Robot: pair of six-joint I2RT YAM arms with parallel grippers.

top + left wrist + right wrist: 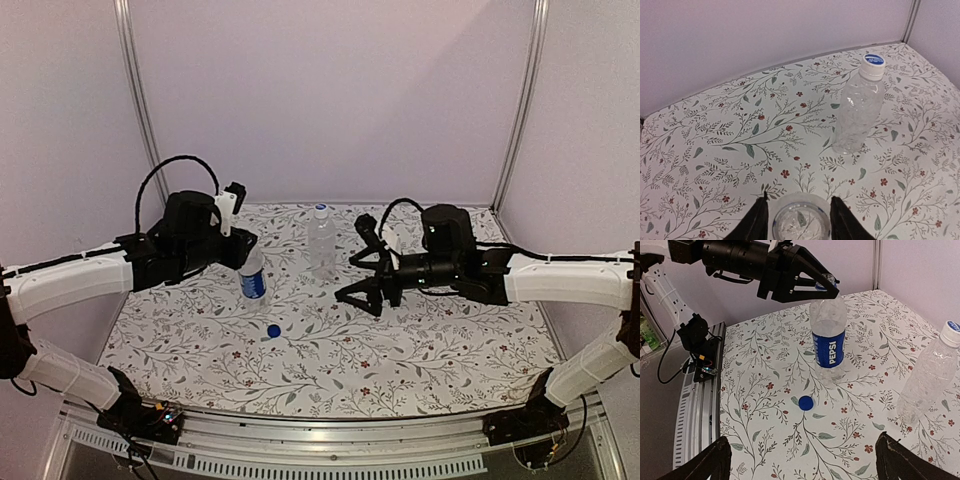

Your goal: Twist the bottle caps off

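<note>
The labelled bottle (pixel 830 342) stands upright on the flower-patterned worktop (pixel 420 350) with its neck bare. Its blue cap (pixel 805 402) lies flat just in front of it, touching neither arm, so that half of the job looks done. The left fingers (pixel 758 222) reach in from the side and sit one on each side of the open mouth, probably to steady the bottle. Whether they pinch the neck or only stand close beside it cannot be told. The left wrist view cuts them off at its bottom edge, and from the right wrist view their tips overlap the rim.

The plain bottle (pixel 857 112) stands upright near the labelled one, on its right. Its white cap with the blue top (pixel 873 61) is on. The right fingers (pixel 710 465) are spread wide and hold nothing. They are held high, pointing towards the two bottles, and seem well placed to take the plain bottle's body next.

From overhead the left arm covers the labelled bottle's neck. The left wrist view shows only that bottle's mouth. Only the corners of the right fingers show in their own view. Whether either bottle holds water is hard to make out.
</note>
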